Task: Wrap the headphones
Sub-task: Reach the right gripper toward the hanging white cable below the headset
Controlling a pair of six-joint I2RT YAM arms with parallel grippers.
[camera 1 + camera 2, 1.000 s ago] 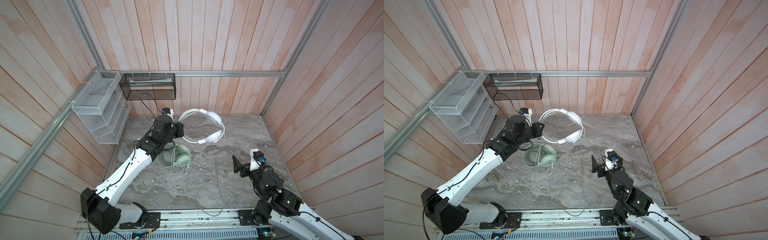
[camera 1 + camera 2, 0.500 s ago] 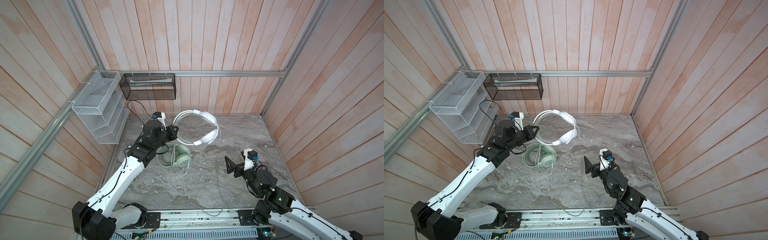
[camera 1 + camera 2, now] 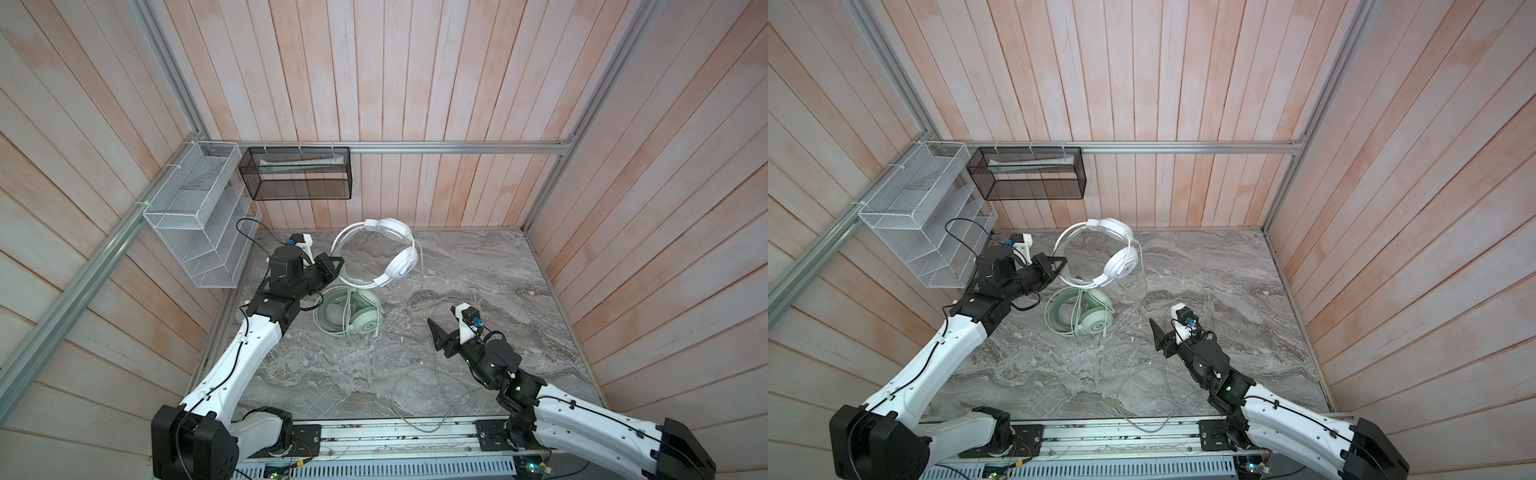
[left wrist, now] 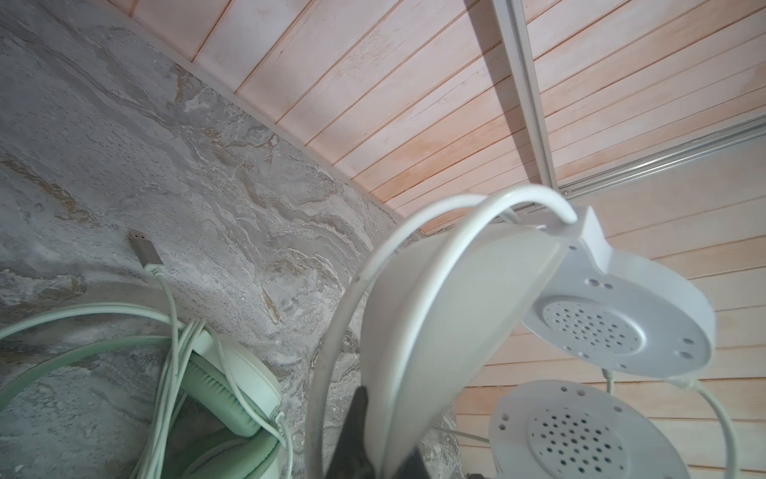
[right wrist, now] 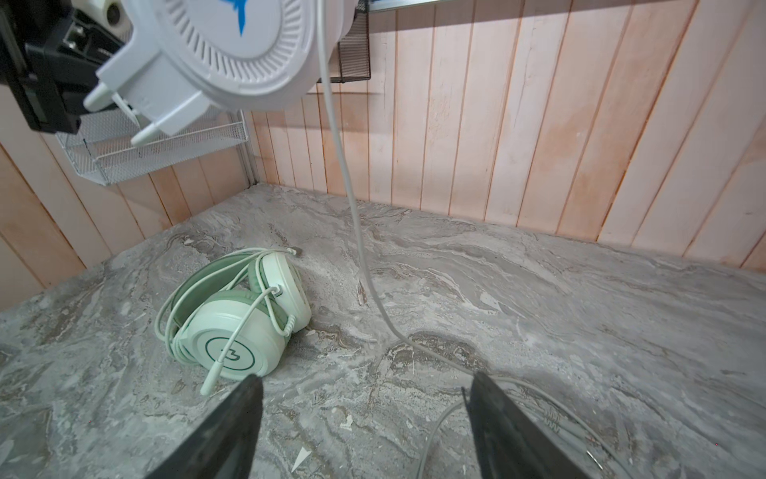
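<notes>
Left gripper [image 3: 334, 268] [image 4: 375, 452]: pressed shut on the thin headband of the white headset [image 3: 399, 266], raised above the back left part of the desk [image 3: 498, 270].

Right gripper [image 3: 440, 338] [image 5: 364, 427]: jaws spread, nothing between them; low over the desk, right of centre, facing the green headset [image 3: 361, 320].

White headset, in both top views [image 3: 1121, 262]: held clear of the desk and hanging sideways from the left gripper, its two ear cups out to the right of the grip. The left wrist view shows the perforated inner faces of both cups [image 4: 617, 323]; the right wrist view shows a ribbed outer cup with a blue mark [image 5: 232, 41].

White cord [image 5: 356, 232]: drops from the ear cup to the desk, then runs in loose loops toward the front edge [image 3: 415, 382], passing close beside the right gripper.

Green headset [image 5: 236, 336]: lying on the desk just below the white headset, ringed logo on the cup facing up, its own green cord [image 4: 166, 331] wound around the band and cups; plug [image 4: 143, 251] resting on the desk beside it.

White wire rack [image 3: 195, 232]: fixed to the left wall.

Black mesh basket [image 3: 299, 178]: fixed to the back wall.
</notes>
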